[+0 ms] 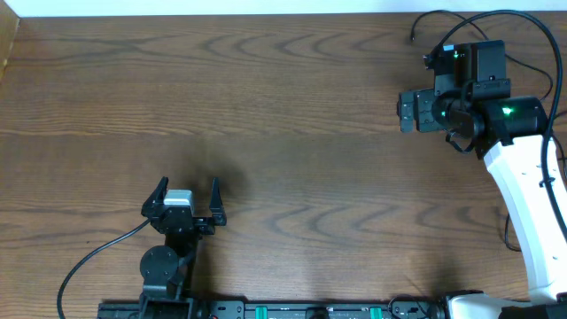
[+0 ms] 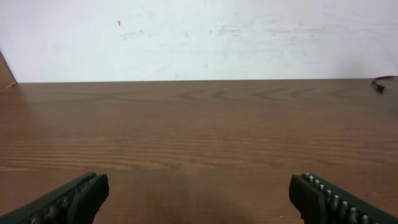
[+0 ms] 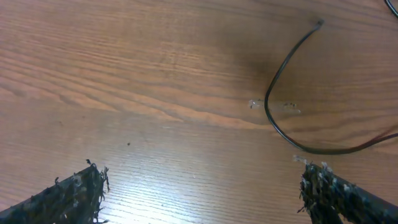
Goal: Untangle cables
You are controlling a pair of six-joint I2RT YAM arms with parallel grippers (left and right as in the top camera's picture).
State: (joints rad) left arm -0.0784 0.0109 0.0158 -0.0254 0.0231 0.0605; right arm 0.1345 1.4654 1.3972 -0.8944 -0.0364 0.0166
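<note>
A thin black cable (image 3: pixel 278 71) with a small plug tip lies on the wooden table in the right wrist view, curving from the upper right down toward the right finger. It also shows in the overhead view (image 1: pixel 431 16) at the far right back, and its tip shows in the left wrist view (image 2: pixel 381 83). My right gripper (image 3: pixel 205 196) is open and empty, left of the cable; overhead it (image 1: pixel 406 113) sits at the back right. My left gripper (image 1: pixel 188 197) is open and empty near the front left, over bare wood (image 2: pixel 199 199). No tangle is visible.
Small clear bits (image 3: pixel 255 104) lie on the wood beside the cable. The white right arm (image 1: pixel 523 177) runs along the right edge. A thicker black wire (image 1: pixel 89 257) trails from the left gripper. A white wall (image 2: pixel 199 37) stands behind the table.
</note>
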